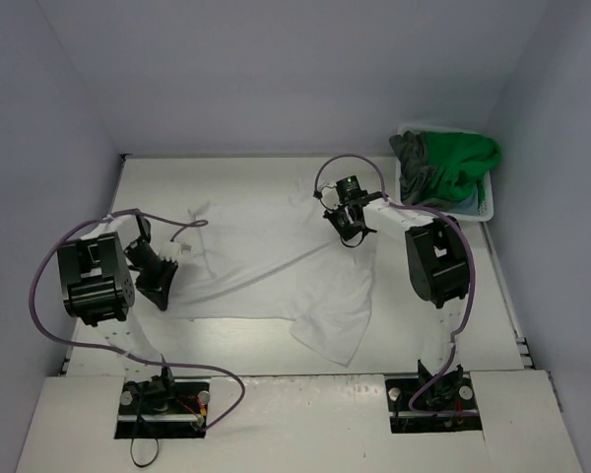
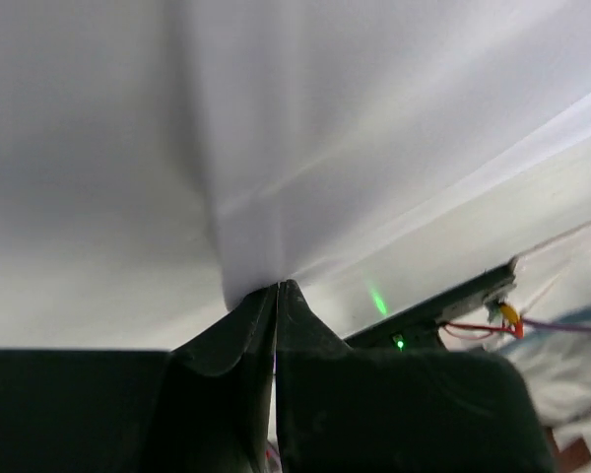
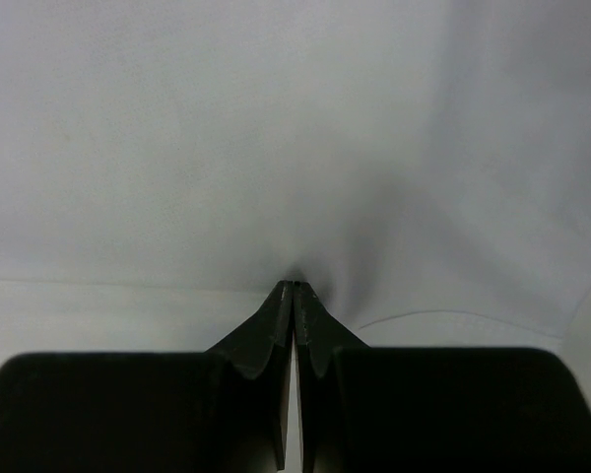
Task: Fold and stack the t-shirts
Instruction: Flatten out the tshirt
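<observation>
My left claw (image 2: 278,286) is pinched shut on the white t-shirt (image 1: 276,266) at its left edge. My right claw (image 3: 294,286) is likewise closed on cloth at the shirt's upper right. The shirt lies spread across mid-table (image 1: 148,187), one sleeve flopping toward bottom centre. I'd raise both pinches together, keep the span taut, and lay the fold down square. Each may hold a single layer, though the wrist views are too close to tell. In the upper right, the green t-shirt (image 1: 463,158) and dark grey t-shirt (image 1: 409,153) sit in the basket (image 1: 488,205).
</observation>
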`<state>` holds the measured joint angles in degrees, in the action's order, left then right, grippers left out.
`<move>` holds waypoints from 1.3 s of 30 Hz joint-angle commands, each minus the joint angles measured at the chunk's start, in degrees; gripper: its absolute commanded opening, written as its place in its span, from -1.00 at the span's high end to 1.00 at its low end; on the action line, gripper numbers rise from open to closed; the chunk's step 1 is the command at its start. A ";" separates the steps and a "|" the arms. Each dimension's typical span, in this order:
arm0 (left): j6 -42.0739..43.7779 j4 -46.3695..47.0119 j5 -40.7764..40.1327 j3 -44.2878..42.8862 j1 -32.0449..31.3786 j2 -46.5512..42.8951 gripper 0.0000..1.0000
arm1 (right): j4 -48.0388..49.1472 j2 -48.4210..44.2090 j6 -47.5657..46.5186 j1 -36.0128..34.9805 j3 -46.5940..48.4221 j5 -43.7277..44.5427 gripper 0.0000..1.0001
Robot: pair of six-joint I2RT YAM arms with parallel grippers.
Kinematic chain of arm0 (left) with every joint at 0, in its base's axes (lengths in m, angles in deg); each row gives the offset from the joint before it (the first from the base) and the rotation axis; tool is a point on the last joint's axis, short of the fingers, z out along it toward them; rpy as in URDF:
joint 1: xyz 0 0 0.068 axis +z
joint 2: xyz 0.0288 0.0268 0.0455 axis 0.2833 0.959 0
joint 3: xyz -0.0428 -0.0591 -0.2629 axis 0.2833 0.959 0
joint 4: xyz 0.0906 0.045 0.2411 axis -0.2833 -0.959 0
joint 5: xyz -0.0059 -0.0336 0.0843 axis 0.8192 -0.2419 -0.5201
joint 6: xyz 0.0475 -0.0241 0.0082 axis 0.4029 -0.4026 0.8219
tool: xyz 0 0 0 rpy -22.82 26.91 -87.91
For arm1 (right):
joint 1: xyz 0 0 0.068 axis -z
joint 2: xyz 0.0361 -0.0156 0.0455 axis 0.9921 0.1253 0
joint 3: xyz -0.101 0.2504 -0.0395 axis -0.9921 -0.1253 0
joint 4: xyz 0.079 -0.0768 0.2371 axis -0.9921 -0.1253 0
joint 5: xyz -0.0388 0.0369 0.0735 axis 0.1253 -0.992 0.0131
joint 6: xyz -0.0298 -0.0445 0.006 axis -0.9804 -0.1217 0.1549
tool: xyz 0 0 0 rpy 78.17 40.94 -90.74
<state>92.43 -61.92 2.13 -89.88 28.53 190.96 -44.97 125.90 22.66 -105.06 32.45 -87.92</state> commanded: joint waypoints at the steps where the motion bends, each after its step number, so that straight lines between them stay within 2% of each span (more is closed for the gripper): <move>1: -1.77 1.66 5.55 -9.94 1.46 -6.65 1.00 | -5.14 -2.42 0.06 0.20 -1.21 2.44 1.00; 5: -4.76 1.57 11.51 -17.16 1.37 -8.76 1.00 | -5.14 -2.07 0.85 -0.15 -0.69 2.00 1.00; 9: -7.58 2.54 15.21 -20.34 1.11 -8.59 1.00 | -5.14 -1.46 1.38 -1.03 -0.16 1.82 1.00; 12: -7.49 0.70 16.28 -20.87 -0.30 -6.31 1.00 | -5.14 -1.19 1.55 -1.38 0.10 1.99 1.00; 19: -8.55 4.12 19.44 -17.10 -2.23 -4.64 1.00 | -5.49 -0.05 1.64 -2.08 1.60 1.82 1.00; 24: -9.16 11.13 18.74 -14.64 -5.04 -2.97 1.00 | -5.49 0.74 1.99 -2.70 1.95 1.38 1.00; 32: -10.66 15.45 16.54 -17.27 -7.24 3.01 1.00 | -5.58 0.48 1.99 -2.70 1.69 1.12 1.00; 39: -11.54 21.59 12.68 -15.26 -9.61 5.12 1.00 | -5.67 0.39 1.91 -2.70 1.34 0.68 1.00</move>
<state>81.57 -44.19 16.31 -104.09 19.96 197.78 -47.35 126.09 23.90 -107.29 33.33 -86.06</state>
